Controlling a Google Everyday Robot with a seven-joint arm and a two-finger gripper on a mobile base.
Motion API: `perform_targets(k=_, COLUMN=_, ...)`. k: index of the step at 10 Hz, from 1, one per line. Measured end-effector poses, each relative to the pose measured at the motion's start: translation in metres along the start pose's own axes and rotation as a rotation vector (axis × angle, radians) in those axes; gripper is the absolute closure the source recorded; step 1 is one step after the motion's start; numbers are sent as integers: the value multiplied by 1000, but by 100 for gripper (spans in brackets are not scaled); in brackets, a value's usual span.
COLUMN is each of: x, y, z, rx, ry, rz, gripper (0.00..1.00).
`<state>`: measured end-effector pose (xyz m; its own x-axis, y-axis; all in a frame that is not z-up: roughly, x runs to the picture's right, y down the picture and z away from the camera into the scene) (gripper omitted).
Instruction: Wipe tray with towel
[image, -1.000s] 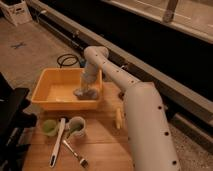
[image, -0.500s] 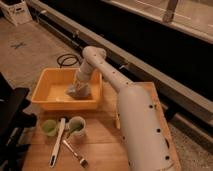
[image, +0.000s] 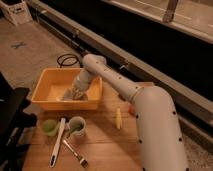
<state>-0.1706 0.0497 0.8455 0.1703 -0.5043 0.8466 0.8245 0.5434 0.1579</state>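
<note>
So we're looking at the white robot arm reaching down into the yellow rectangular plastic tray, which is sitting at about 10 o'clock on the wooden table. The gripper is raised above the tray floor, at the crumpled grey towel, toward the tray's 3 o'clock end (we can't tell whether it's actually clamping the cloth). At 6 o'clock from the tray, a small green cup and a pale green mug are sitting side by side, with a long white utensil lying between them.
</note>
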Motion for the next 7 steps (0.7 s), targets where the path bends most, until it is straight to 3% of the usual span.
perform_targets(k=3, x=12, y=26, z=-24, rx=-40, ry=43, rz=47, gripper=100)
perform_targets(k=7, x=73, y=-5, z=-40, rx=-57, ry=97, rz=-2, gripper=100)
